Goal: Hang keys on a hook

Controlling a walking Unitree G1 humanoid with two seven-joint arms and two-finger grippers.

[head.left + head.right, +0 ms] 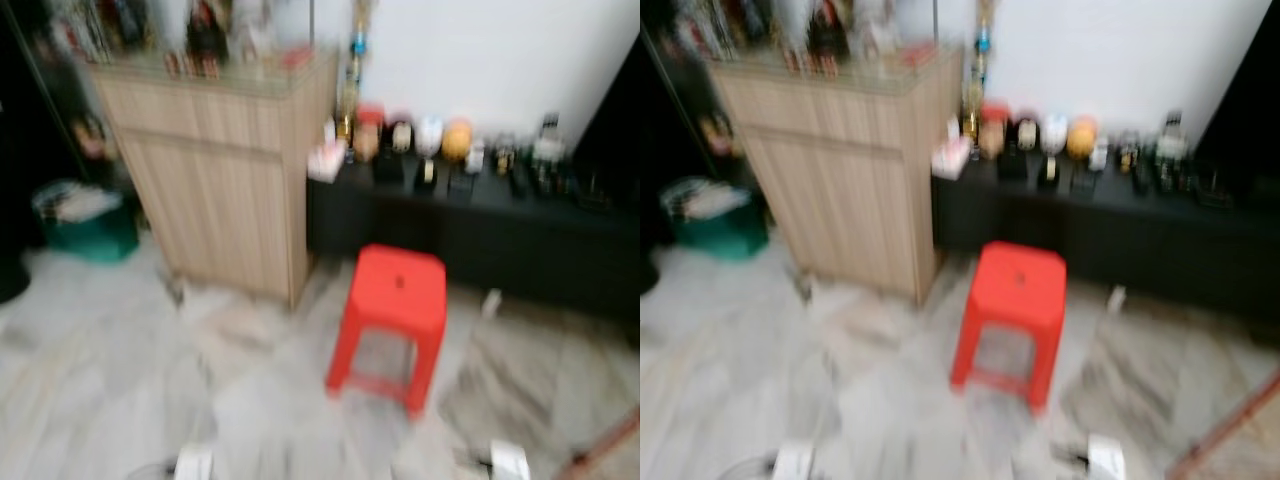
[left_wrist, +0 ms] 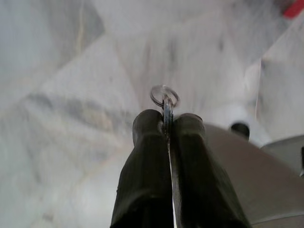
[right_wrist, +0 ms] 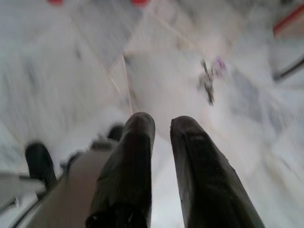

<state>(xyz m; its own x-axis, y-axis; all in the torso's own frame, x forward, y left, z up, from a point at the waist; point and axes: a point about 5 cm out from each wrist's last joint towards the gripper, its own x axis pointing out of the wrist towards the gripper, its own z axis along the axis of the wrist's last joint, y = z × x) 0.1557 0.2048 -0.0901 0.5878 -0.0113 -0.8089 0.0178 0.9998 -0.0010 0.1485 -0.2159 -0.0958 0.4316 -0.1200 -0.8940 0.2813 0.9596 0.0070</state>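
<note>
The picture is blurred throughout. A red plastic stool (image 1: 1008, 315) stands on a pale marbled floor (image 1: 730, 370), just in front of a long low black tabletop (image 1: 1140, 235) that runs along a white wall (image 1: 1120, 50). On that tabletop sits a row of small bottles and jars (image 1: 1055, 140), too smeared to tell apart. To its left stands a taller light wooden cabinet (image 1: 840, 170) with more indistinct items crowded on top. Left of the cabinet, on the floor, rests a green basket (image 1: 715, 225) holding something pale. The reddish edge of something flat crosses the lower right corner
</note>
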